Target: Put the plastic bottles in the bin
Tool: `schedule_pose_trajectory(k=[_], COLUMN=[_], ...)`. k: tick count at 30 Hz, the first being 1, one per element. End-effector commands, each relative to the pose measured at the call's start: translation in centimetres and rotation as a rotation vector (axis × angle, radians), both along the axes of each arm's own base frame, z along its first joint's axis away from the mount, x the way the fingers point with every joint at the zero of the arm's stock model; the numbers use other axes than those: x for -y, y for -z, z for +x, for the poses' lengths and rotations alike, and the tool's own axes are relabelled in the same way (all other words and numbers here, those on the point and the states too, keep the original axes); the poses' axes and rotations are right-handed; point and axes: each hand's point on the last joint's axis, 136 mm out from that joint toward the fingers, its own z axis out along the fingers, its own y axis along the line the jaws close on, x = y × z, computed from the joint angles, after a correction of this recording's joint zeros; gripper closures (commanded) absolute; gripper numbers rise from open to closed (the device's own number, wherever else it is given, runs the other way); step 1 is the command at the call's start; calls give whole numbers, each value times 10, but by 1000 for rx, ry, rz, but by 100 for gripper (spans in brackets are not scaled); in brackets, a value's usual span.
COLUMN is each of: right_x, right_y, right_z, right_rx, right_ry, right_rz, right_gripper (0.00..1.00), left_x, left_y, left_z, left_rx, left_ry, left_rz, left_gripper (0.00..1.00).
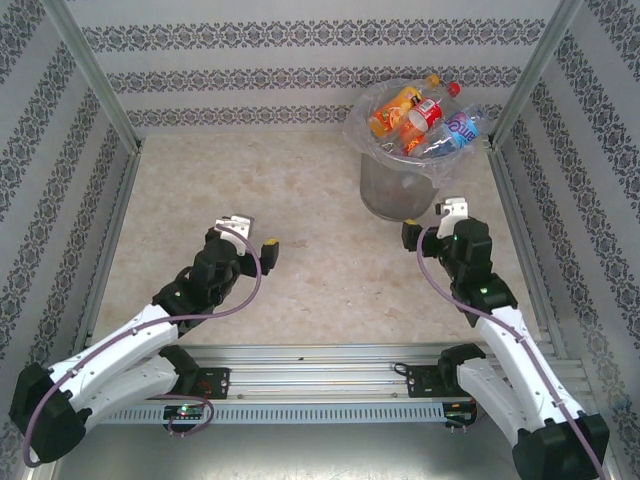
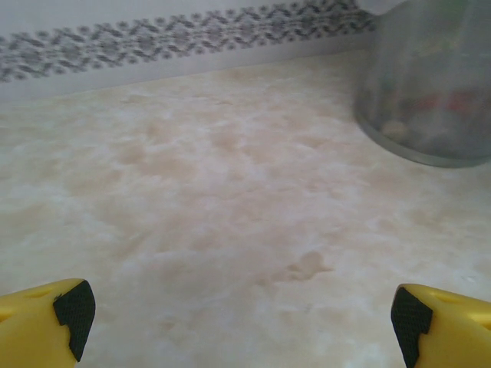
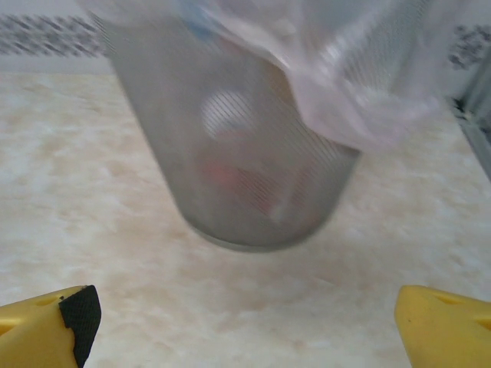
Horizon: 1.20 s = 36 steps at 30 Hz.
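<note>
over the table, top view, bin: one grey mesh bin [image 1: 392,192] stands upright at the far right of the table [image 1: 300,200], lined with a clear bag [image 1: 358,125] folded over its rim.
top view, contents: plastic bottles [image 1: 425,118] heaped to the brim, some poking above it.
top view, bottle look: clear plastic; one orange drink with an orange cap, one red label with a red cap, one blue-and-white label.
top view, count: three bottles can be told apart on top; those beneath are too jumbled to count.
top view, left gripper [image 1: 252,232]: jaws wide, empty, raised over the table's left half, well apart from the bin.
top view, right gripper [image 1: 432,220]: jaws wide, empty, just on the near side of the bin.
left wrist view: yellow fingertips [image 2: 73,307] spread to both lower corners around bare table; bin [image 2: 430,92] at upper right, red and green blurs inside.
right wrist view: fingertips [image 3: 77,314] spread wide, nothing between them; bin [image 3: 253,176] close ahead, bag [image 3: 360,77] draped over its wall, reddish shapes behind the mesh.
</note>
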Motion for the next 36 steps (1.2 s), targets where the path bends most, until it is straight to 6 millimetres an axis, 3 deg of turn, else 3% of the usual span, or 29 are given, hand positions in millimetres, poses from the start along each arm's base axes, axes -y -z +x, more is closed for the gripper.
schedule_pose_trajectory(k=[1,6,11,16,20,23,27,31,33,36], right_x=[28,52,64,62,37,23,42,39,38,39], right_y=[9,49,65,81,102,103,103,103,103,103], right_z=[7,20,45,72,80,90,92,93,93,93], right_rx=[80,113,143,117,142,82,85,79,80,80], right_ry=[99,171,185,175,76,-4,94,95,95,97], right_rz=[-53,-32,18,78,17,6,30,0,-3,-4], right_gripper=[2,2,2,2,2,2,2,2,2,2], left_x=[-32,-69,-100,-121,-130,-142,-148,-153,-149,-143], left_y=[-20,1,16,38,51,62,77,89,88,112], left_z=[8,18,30,43,52,56,65,76,84,91], left_rx=[87,38,25,-7,24,32,30,77,117,94], left_ry=[-135,-256,-343,-389,-385,-415,-411,-400,-350,-296], left_rz=[66,86,90,79,91,96,93,83,51,34], left_gripper=[0,0,0,0,0,0,0,0,0,0])
